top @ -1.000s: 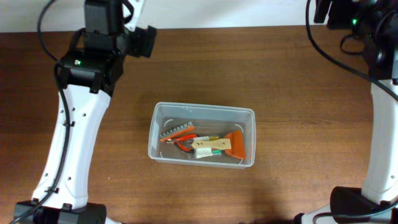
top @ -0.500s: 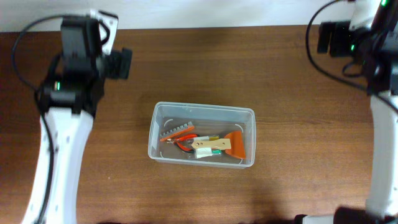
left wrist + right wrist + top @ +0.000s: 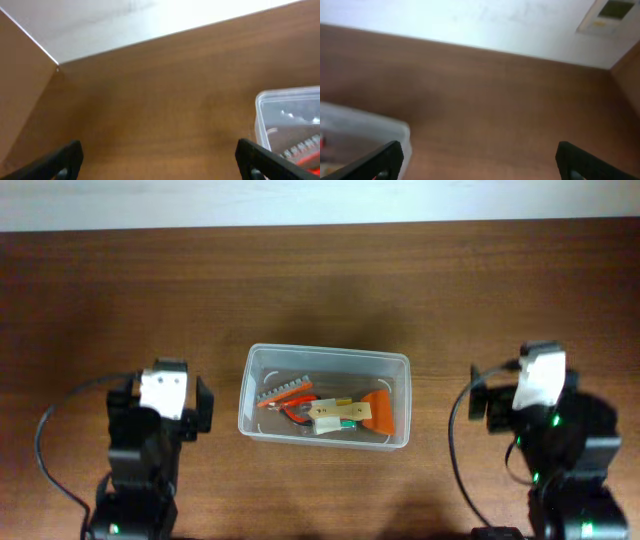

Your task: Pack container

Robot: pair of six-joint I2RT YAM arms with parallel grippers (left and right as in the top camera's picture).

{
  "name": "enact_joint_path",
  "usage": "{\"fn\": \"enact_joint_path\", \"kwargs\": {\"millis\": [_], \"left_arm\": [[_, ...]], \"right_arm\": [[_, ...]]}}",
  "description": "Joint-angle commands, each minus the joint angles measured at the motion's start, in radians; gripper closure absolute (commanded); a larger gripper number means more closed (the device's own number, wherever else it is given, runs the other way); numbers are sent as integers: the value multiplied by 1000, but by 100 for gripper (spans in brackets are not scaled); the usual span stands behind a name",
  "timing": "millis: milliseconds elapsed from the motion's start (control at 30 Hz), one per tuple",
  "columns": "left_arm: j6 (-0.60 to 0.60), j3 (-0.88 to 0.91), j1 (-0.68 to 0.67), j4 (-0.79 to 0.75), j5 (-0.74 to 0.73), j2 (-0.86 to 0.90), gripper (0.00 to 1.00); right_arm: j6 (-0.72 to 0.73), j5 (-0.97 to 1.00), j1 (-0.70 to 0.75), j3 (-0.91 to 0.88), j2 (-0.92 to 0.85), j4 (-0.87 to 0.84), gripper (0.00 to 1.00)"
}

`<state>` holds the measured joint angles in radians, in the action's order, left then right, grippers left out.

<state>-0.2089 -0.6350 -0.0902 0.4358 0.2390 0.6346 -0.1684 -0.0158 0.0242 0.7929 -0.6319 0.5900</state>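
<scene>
Clear plastic, the container (image 3: 330,368) sat mid-table (image 3: 320,280), between my 2 arms and touched by neither. Inside it, toward the near wall, I saw red pliers (image 3: 296,405), a grey strip (image 3: 286,390), a wooden handle (image 3: 340,415) and an orange scraper (image 3: 379,410). My left claw (image 3: 160,159) stood wide open and empty, with the container's corner at the lower right of its wrist view. My right claw (image 3: 480,159) was spread wide too, holding nothing, the container's corner at its lower left.
</scene>
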Motion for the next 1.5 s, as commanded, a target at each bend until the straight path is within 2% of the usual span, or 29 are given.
{"fn": "enact_joint_path", "kwargs": {"millis": [0, 133, 433, 767, 1067, 1133, 1333, 1467], "left_arm": [[30, 53, 0, -15, 25, -66, 1], [36, 77, 0, -18, 32, -79, 1], [36, 77, 0, 6, 46, -78, 1], [36, 77, 0, 81, 46, -78, 1], [36, 77, 0, 82, 46, -78, 1], [36, 77, 0, 82, 46, -78, 1], [36, 77, 0, 82, 46, -78, 1], [36, 77, 0, 82, 46, -78, 1]], "right_arm": [[-4, 10, -5, -85, 99, 14, 1], [-4, 10, -5, -134, 153, 108, 1], [-4, 9, -5, -140, 153, 295, 1], [-4, 9, -5, -140, 153, 301, 1], [-4, 10, -5, -140, 169, 301, 1], [-3, 19, -5, -140, 212, 305, 1], [20, -156, -5, -140, 493, 305, 1], [18, -122, -5, -156, 616, 272, 1]]}}
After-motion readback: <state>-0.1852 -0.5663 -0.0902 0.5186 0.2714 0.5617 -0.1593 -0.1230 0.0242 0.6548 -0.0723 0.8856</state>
